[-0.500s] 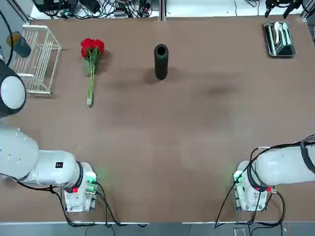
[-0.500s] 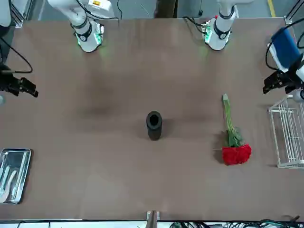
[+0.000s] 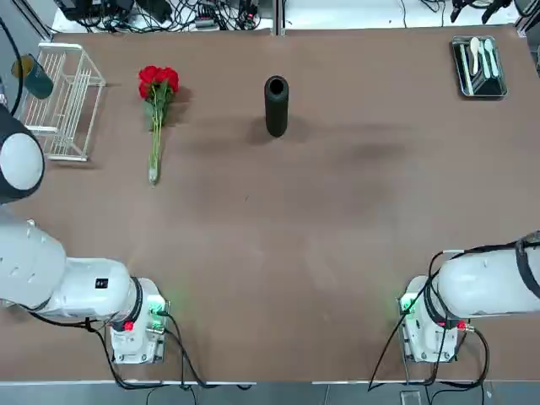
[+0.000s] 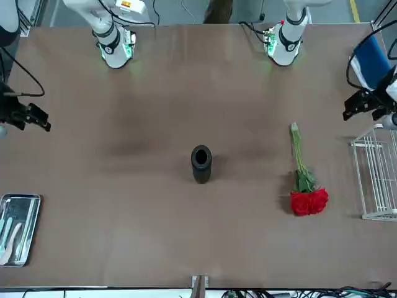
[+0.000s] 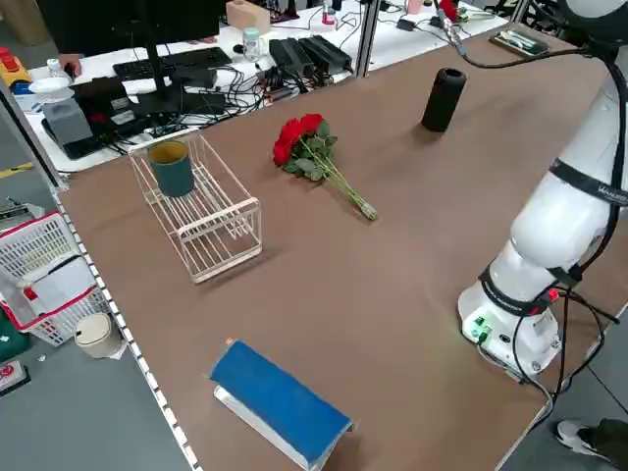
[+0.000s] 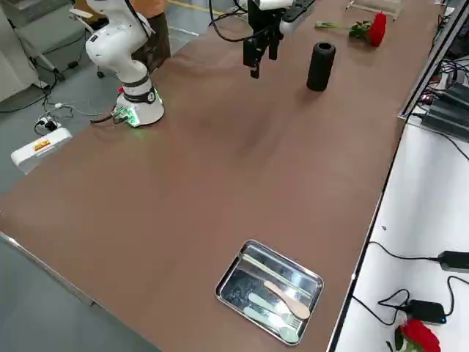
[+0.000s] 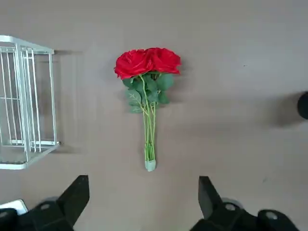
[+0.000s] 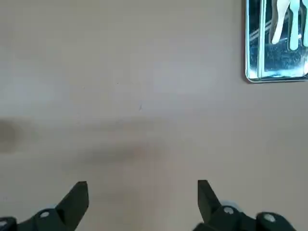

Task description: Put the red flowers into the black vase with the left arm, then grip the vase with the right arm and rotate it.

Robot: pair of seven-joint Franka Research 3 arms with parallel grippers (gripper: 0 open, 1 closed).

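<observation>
The red flowers (image 3: 158, 83) lie flat on the table at the far left, heads away from the arms' bases and stems (image 3: 154, 152) pointing toward them. The black vase (image 3: 276, 105) stands upright near the far middle, to the right of the flowers. My left gripper (image 7: 142, 192) hovers open above the table just short of the stem ends, holding nothing; it also shows in the front view (image 4: 363, 110). High over the bare right half of the table, my right gripper (image 8: 142, 195) is open and empty, well away from the vase (image 6: 321, 66).
A white wire rack (image 3: 63, 101) stands at the far left edge, with a dark teal cup (image 3: 34, 76) in it. A metal tray (image 3: 479, 67) holding pale cutlery sits at the far right corner. Cables and equipment lie beyond the far edge.
Both grippers have shifted only slightly. The flowers and the vase have not moved.
</observation>
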